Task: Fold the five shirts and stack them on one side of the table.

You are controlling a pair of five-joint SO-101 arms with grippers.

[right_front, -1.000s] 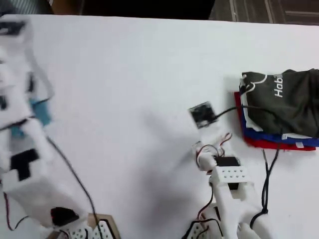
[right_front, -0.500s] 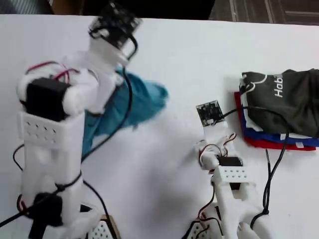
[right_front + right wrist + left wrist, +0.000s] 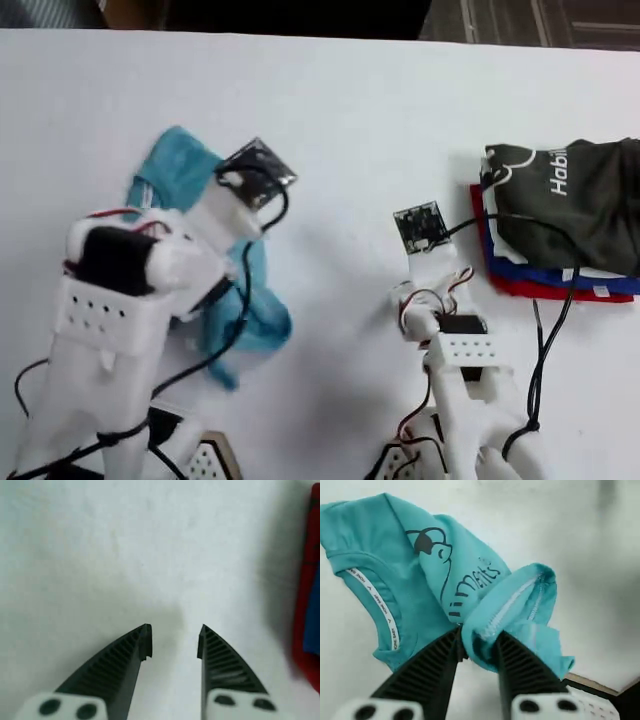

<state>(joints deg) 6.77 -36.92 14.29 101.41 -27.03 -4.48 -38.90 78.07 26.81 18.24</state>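
White table (image 3: 400,100) under you: your left gripper (image 3: 479,636) pinches a hem fold of the teal shirt (image 3: 420,580), crumpled at the left side; your right gripper (image 3: 172,641) hangs parted over bare surface, near the folded stack (image 3: 560,220). Spreading comes first, I judge: lay it flat next.

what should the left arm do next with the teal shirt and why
Probably pull the pinched edge outward to spread it flat. The left gripper is shut on a bunched fold of the teal shirt, which lies crumpled on the table, not yet folded.
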